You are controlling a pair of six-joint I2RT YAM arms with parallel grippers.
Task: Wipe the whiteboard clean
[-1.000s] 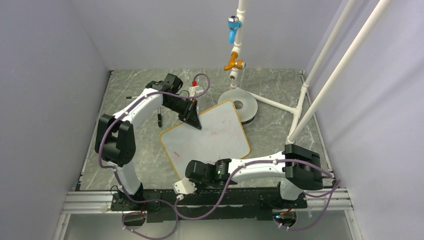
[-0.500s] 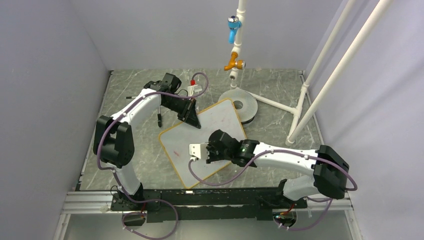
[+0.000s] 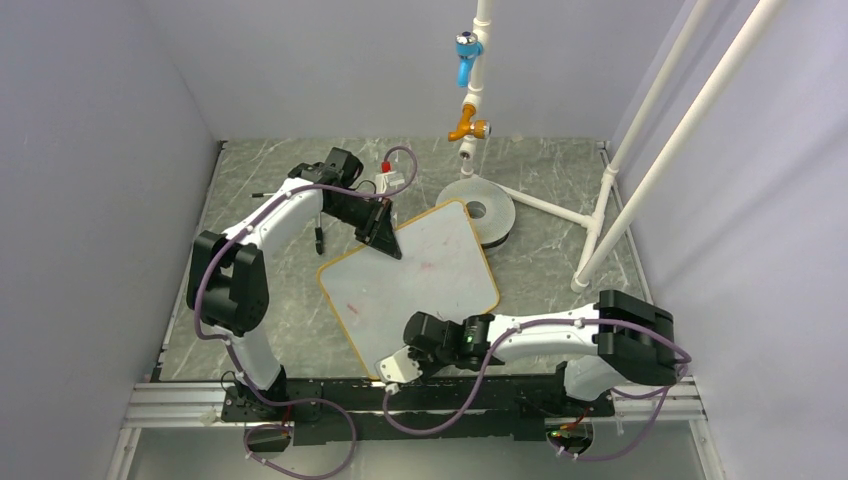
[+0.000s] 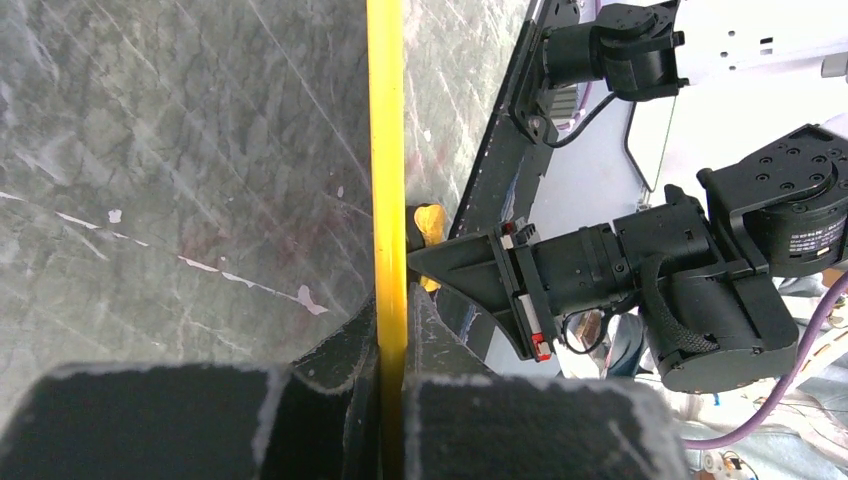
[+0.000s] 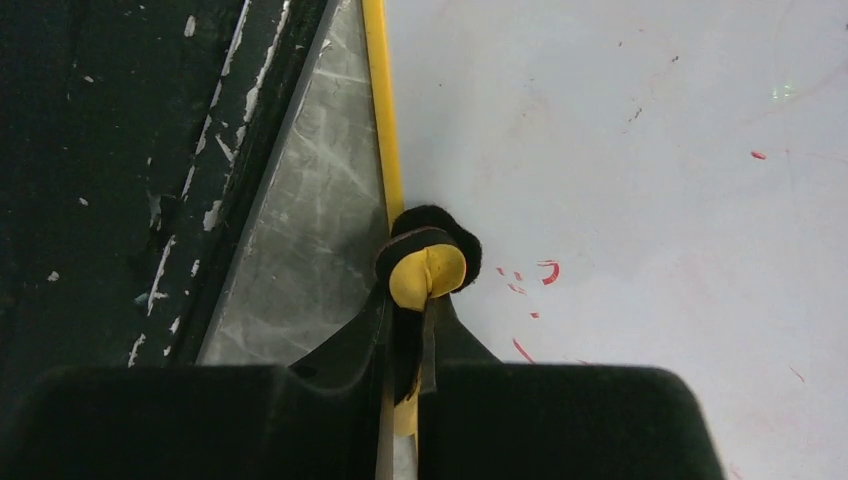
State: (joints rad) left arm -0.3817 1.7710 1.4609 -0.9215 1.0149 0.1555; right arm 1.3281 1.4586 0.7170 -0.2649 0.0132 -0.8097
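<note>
Right wrist view: your right gripper [image 5: 406,325] pinches a small yellow-and-black eraser pad [image 5: 428,272] at the near edge of the white, orange-framed whiteboard [image 5: 640,150]. The board is tilted mid-table, and your left gripper [image 4: 390,345] clamps its far edge.

left arm extended, left end effector [image 3: 383,238] closed, right arm folded leftward, right end effector [image 3: 392,368] closed

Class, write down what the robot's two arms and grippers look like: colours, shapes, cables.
Both the left arm and right arm have white curved links between black joint housings, with looping purple cables. The left gripper and right gripper each have two black wedge-shaped fingers, scuffed pale at the edges.
</note>
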